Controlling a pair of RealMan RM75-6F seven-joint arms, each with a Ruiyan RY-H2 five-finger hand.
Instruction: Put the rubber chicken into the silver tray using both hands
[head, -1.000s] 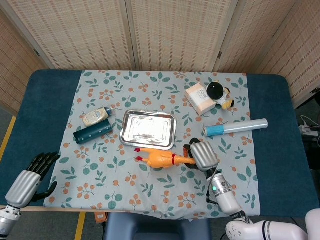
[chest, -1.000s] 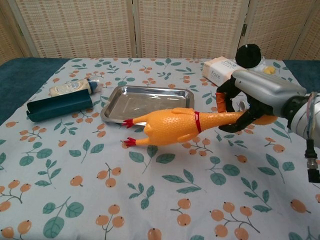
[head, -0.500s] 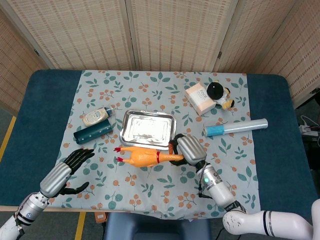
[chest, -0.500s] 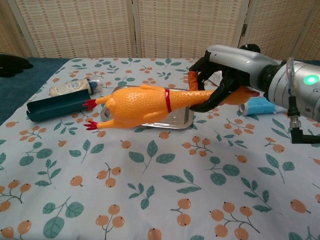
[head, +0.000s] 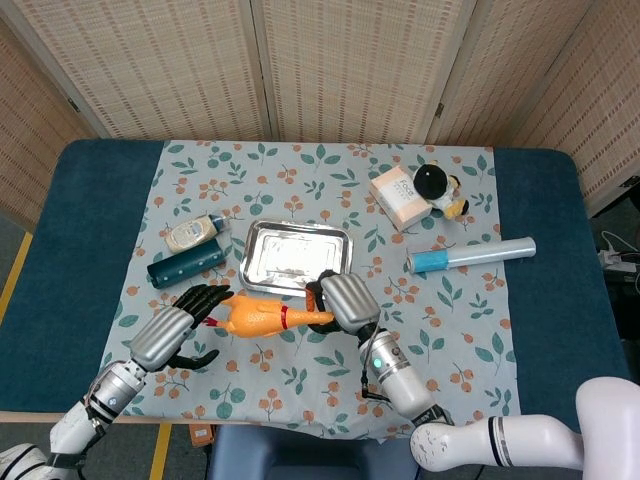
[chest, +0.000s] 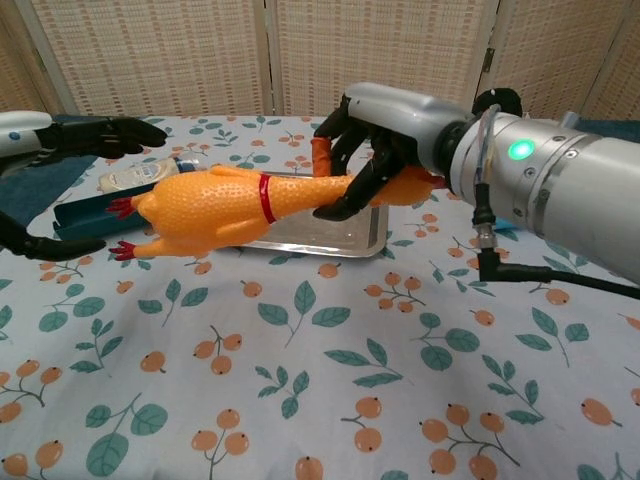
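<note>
Grip first: right robot hand (chest: 375, 150) clasps chicken (chest: 215, 205) by neck and head end, body held level in the air, feet pointing at left robot hand (head: 185, 325). Left, released and spread, waits just beside the feet, apparently not touching yet. Best now to cup the tail end from below before any shift of load, then carry level with both. Tray (head: 297, 259) lies on the table (head: 80, 220) just behind the chicken, so only a short move back and down is needed. Worth lowering flat, clear of the near rim.
</note>
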